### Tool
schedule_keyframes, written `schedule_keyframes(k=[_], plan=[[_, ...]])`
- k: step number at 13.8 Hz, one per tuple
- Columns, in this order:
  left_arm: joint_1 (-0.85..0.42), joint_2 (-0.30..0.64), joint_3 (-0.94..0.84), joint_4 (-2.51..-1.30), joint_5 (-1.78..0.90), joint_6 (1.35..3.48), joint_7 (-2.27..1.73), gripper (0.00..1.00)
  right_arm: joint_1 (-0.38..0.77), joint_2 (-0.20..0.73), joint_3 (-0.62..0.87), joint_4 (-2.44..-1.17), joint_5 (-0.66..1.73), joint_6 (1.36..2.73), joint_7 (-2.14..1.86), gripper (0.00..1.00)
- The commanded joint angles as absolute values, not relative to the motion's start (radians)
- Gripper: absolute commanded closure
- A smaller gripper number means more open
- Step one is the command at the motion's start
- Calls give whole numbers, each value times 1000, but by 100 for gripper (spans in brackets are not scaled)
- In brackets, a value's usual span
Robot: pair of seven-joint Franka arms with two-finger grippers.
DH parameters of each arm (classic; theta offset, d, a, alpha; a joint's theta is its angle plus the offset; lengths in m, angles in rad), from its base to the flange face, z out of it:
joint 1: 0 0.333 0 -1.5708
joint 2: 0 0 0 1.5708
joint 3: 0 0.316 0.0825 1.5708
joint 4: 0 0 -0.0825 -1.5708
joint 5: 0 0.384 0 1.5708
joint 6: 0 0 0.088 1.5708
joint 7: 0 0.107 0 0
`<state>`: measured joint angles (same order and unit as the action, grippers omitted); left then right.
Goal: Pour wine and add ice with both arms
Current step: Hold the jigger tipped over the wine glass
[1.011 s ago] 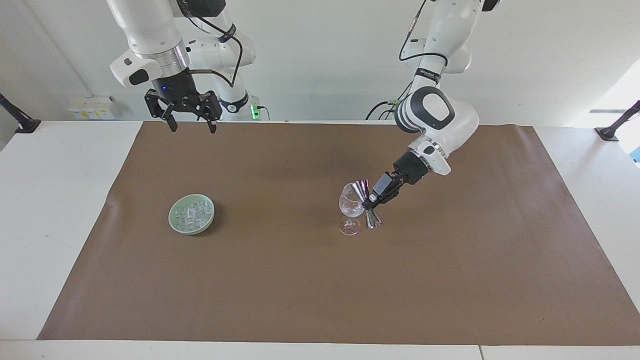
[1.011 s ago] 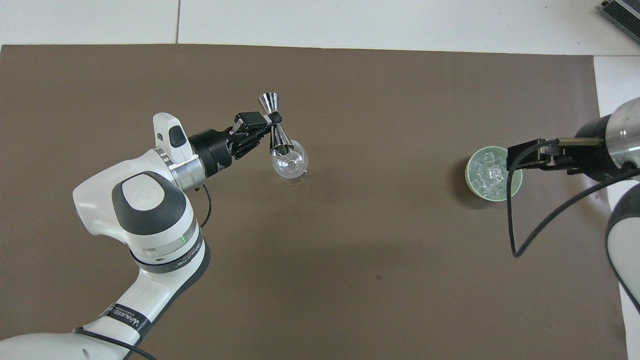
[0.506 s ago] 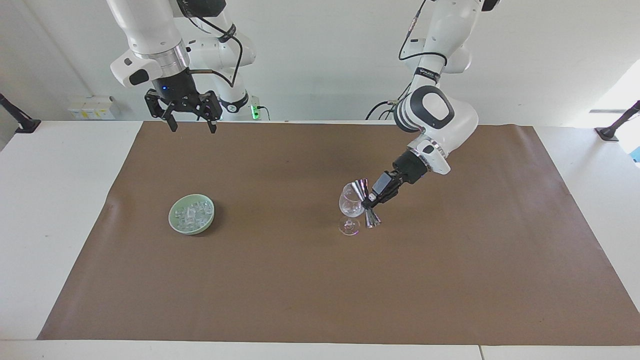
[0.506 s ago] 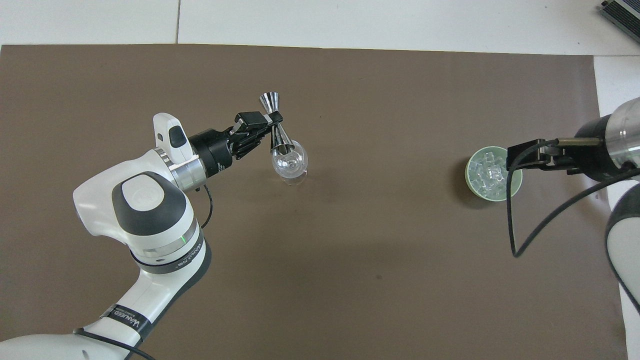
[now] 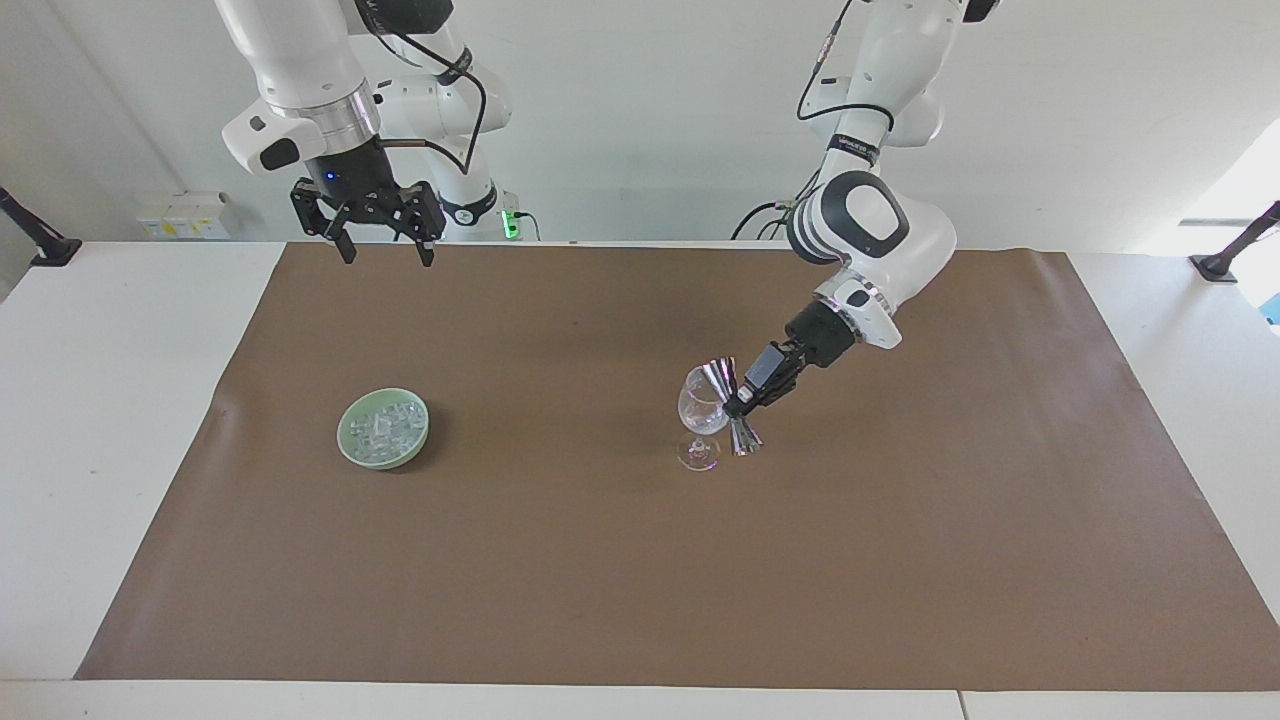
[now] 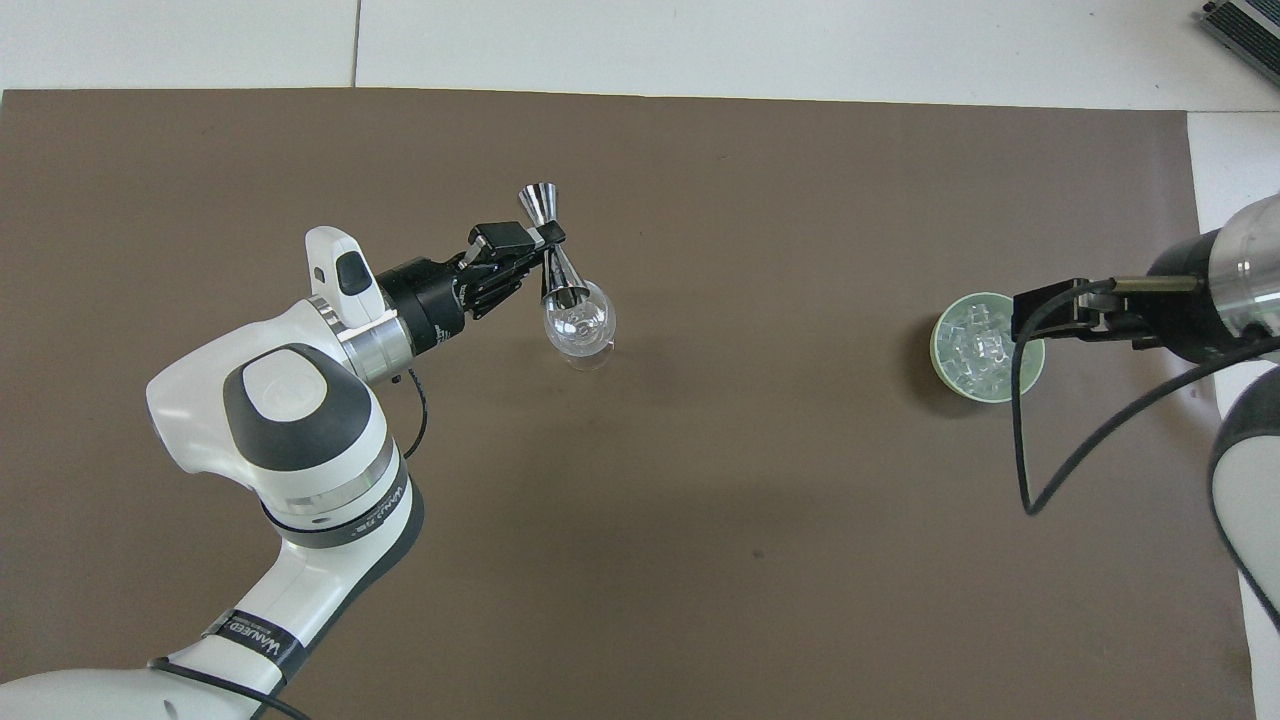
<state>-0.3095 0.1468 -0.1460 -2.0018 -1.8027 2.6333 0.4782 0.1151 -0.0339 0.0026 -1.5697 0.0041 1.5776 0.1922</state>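
Observation:
A clear wine glass [image 5: 700, 408] [image 6: 582, 322] stands upright near the middle of the brown mat. My left gripper [image 5: 741, 408] [image 6: 541, 240] is shut on the waist of a steel jigger [image 5: 720, 377] [image 6: 556, 268]. The jigger is tilted, with one cone's mouth at the glass rim. The wine is out of view. Toward the right arm's end sits a green bowl [image 5: 352, 450] [image 6: 938, 340] heaped with ice [image 5: 385, 423] [image 6: 968, 345]. High over the bowl, my right gripper [image 5: 384, 258] [image 6: 1022, 314] hangs open and holds nothing.
A brown mat [image 5: 640, 580] [image 6: 700, 560] covers most of the white table [image 5: 120, 400]. A black cable [image 6: 1030, 430] loops down from the right arm. Black clamp posts [image 5: 35, 235] stand at the table's two ends.
Hardly anything: the left arm holds still, and the jigger stays tilted at the glass. The right arm waits in place.

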Motion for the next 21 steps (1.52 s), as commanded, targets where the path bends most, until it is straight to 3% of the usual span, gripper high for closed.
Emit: schedule_keyframes(k=[1, 12, 21], plan=[[-316, 132, -143, -2008, -1838, 2645, 503, 100, 112, -52, 3, -1591, 26, 1586, 175, 0], [-313, 130, -144, -2008, -1850, 2671, 483, 100, 110, -52, 3, -1591, 26, 1586, 175, 0], [-304, 118, -144, -2006, -1848, 2691, 68, 100, 104, -52, 3, -1592, 26, 1586, 178, 0]])
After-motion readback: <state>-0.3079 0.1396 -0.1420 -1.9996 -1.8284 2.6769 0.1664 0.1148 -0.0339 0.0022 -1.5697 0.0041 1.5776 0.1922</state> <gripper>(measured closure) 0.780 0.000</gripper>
